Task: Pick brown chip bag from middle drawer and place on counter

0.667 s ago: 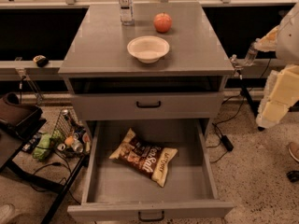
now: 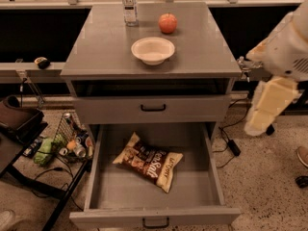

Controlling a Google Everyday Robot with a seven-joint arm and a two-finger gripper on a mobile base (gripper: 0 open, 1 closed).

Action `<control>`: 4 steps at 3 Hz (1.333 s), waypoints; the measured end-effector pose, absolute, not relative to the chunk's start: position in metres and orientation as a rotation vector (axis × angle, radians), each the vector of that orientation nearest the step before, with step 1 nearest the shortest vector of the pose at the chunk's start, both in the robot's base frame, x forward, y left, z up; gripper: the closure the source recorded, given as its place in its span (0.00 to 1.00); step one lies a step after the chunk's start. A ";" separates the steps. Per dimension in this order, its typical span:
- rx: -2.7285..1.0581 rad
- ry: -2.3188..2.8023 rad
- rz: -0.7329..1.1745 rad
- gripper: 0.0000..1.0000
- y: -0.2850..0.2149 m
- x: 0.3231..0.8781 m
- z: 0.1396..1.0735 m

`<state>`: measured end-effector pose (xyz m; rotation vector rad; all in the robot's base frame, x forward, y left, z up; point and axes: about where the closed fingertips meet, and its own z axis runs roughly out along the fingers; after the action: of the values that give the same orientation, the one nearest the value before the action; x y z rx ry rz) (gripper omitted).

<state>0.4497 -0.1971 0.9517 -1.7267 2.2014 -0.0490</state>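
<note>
- The brown chip bag (image 2: 149, 161) lies flat on the floor of the middle drawer (image 2: 130, 192), which stands pulled open. The bag is a little slanted, its cream-yellow end is turned toward the front right, and no wall is touched by it.
- The gripper (image 2: 267, 107) is held to the right of the cabinet, outside the drawer and higher than its walls — well apart from the bag. It is open.
- The step in hand is judged to be the approach; nothing is grasped yet.
- For the next move, the gripper must be carried left over the right drawer wall and lowered onto the bag. A raised, crinkled edge should be taken, since the bag lies flat.
- On the counter (image 2: 101, 52) a white bowl (image 2: 153, 49), a red fruit (image 2: 167, 23) and a bottle (image 2: 129, 4) are standing — the bare parts at the sides can be used for placing.
</note>
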 end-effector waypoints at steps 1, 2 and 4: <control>-1.693 2.205 0.072 0.00 -0.150 0.471 0.887; -1.628 2.267 0.177 0.00 -0.101 0.484 0.805; -1.462 2.293 0.133 0.00 -0.020 0.553 0.695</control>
<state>0.5528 -0.0203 0.6949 -1.4616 2.2927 0.1327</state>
